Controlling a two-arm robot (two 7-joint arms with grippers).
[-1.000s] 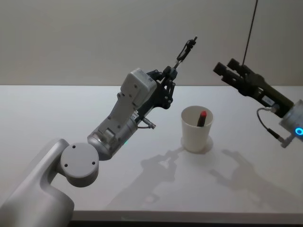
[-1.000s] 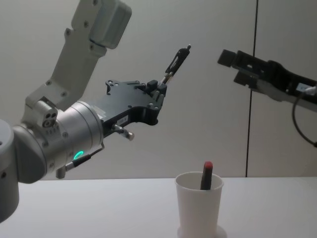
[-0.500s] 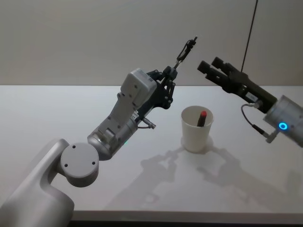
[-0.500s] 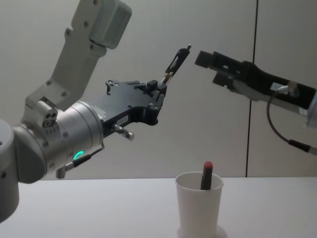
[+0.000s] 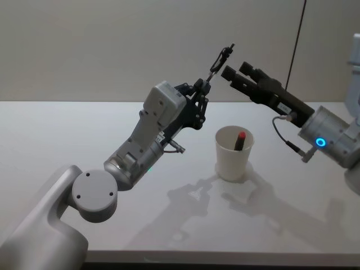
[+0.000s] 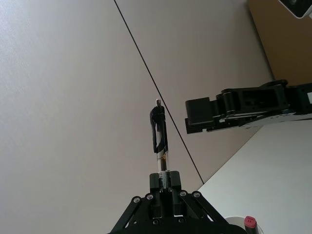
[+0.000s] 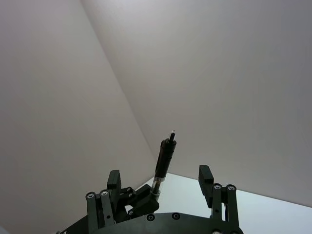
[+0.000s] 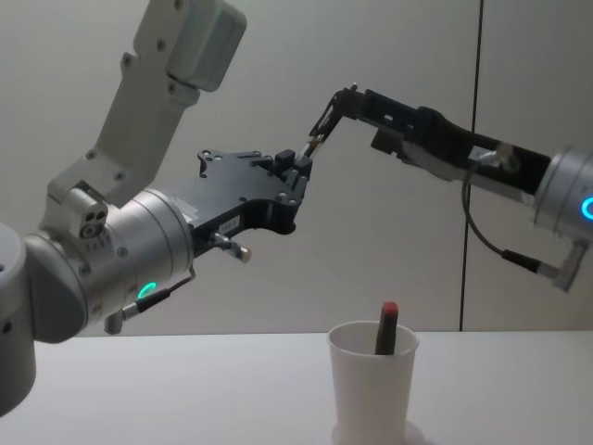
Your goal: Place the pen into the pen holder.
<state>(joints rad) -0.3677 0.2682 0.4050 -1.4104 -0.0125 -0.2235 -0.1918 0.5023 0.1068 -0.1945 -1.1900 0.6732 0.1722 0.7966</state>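
No text, brand, number or sign can be read. A small pale sticker [image 5: 160, 137] sits on the left arm [image 5: 130, 154], at 9 o'clock from the paper cup [image 5: 232, 160]. Its print is too small to read.

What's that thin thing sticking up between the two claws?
A black pen. The left claw grips its lower end, and the head view shows its top close beside the open right claw.

The left gripper [image 8: 298, 159] pinches a black pen [image 8: 326, 116] slanting toward one o'clock — its top at the right gripper [image 8: 357, 100]. At five o'clock from them, a paper cup [image 8: 372, 389] holds a red-capped pen [image 8: 385, 326].
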